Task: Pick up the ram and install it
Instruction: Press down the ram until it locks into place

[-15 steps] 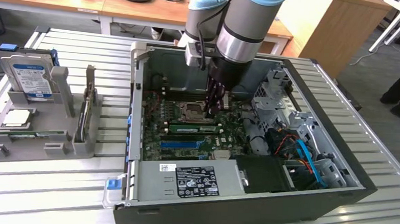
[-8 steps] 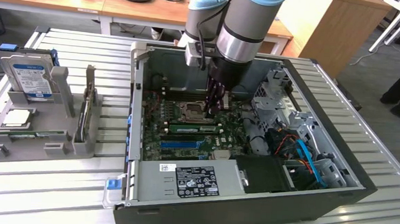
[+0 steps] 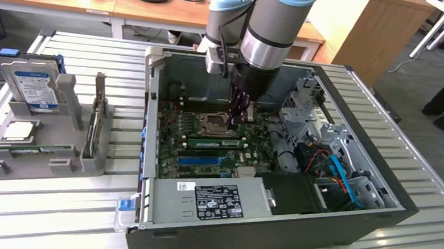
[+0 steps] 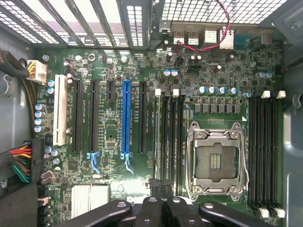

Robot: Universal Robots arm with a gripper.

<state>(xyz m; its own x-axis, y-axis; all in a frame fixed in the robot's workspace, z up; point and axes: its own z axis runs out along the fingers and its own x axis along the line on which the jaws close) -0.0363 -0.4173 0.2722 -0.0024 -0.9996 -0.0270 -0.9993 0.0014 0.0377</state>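
I am down inside the open computer box [image 3: 155,127], in the upper middle of the exterior view. My gripper [image 3: 239,117] has its fingers [image 4: 152,208] pressed together, with nothing pinched between them. The ram [image 3: 216,142] is the green stick sitting on the big green board [image 4: 113,189], just under my gripper in the exterior view and right beside the square chip holder [image 4: 217,158]. I can't tell if I am touching the ram.

There is open room above the board. The box's metal walls stand all around me, and a metal cage [image 3: 310,109] stands close on the exterior view's right. A gray rack [image 3: 68,162] sits well apart on the exterior view's left.
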